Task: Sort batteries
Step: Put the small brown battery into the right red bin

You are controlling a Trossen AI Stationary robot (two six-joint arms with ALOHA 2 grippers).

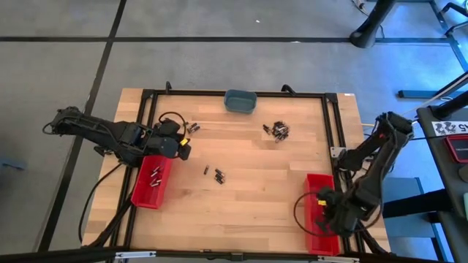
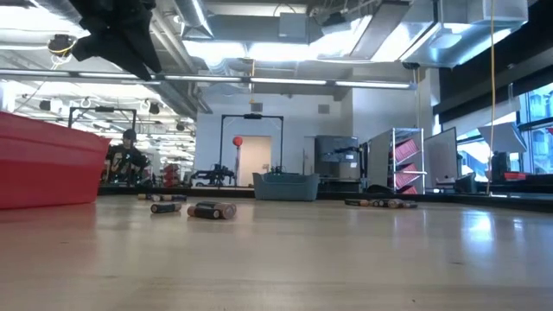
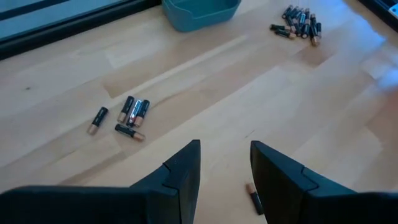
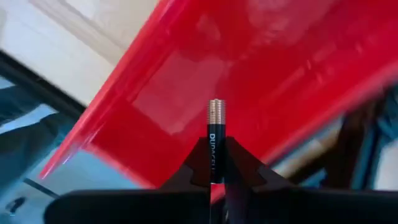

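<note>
Batteries lie in groups on the wooden table: a pile [image 1: 278, 130] at the far right, a few [image 1: 216, 174] in the middle, a few more [image 1: 191, 128] at the far left. My left gripper [image 3: 225, 168] hovers open over the table beside the left red bin [image 1: 152, 180], with nothing between its fingers. One battery [image 3: 254, 198] lies on the wood below it. My right gripper [image 4: 216, 155] hangs over the right red bin [image 1: 319, 215], shut on a black battery [image 4: 216, 127] with a copper end. My right gripper pinches the black body [image 4: 216, 144] of the battery between its two fingertips. The battery lies along the fingers, and its copper end [image 4: 216, 111] sticks out past them toward the bin. The fingers point steeply down from above. The battery is lifted clear of the red bin.
A grey-blue dish [image 1: 240, 101] stands at the middle of the far edge. A dark frame [image 1: 333, 131] runs round the table top. The left red bin holds a few batteries [image 1: 155, 175]. A few batteries lie on the wood between the two bins.
</note>
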